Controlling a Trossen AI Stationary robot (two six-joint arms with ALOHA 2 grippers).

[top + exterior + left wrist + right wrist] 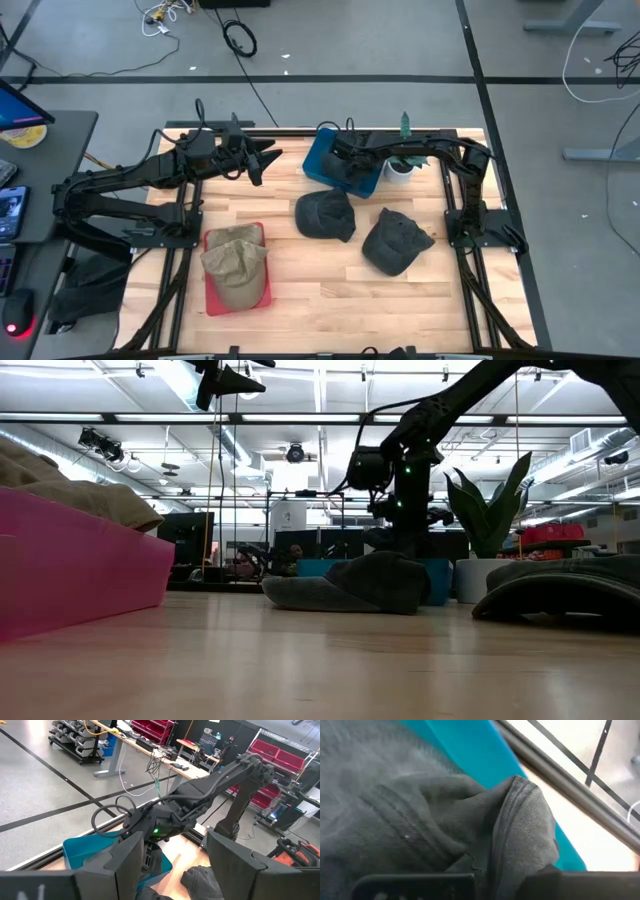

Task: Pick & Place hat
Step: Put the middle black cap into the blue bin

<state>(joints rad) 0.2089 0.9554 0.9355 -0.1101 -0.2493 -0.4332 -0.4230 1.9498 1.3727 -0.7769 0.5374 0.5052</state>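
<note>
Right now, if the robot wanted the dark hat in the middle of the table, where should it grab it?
Probably the soft crown of the middle dark hat, coming straight down from above. It lies flat on the table, crown up and bunched into pinchable folds.

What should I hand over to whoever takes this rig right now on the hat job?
Right gripper: shut on a dark grey hat, over the blue bin at the back of the table.
Left gripper: open, empty, raised near the back left of the blue bin, waiting.
Tan hat: lying in the red bin at front left.
Two more dark hats lie loose on the table: one mid-table, one to its right.
Done: tan hat binned; one dark hat at the blue bin, not yet released.
Left: release it, then probably the two loose hats.
</note>
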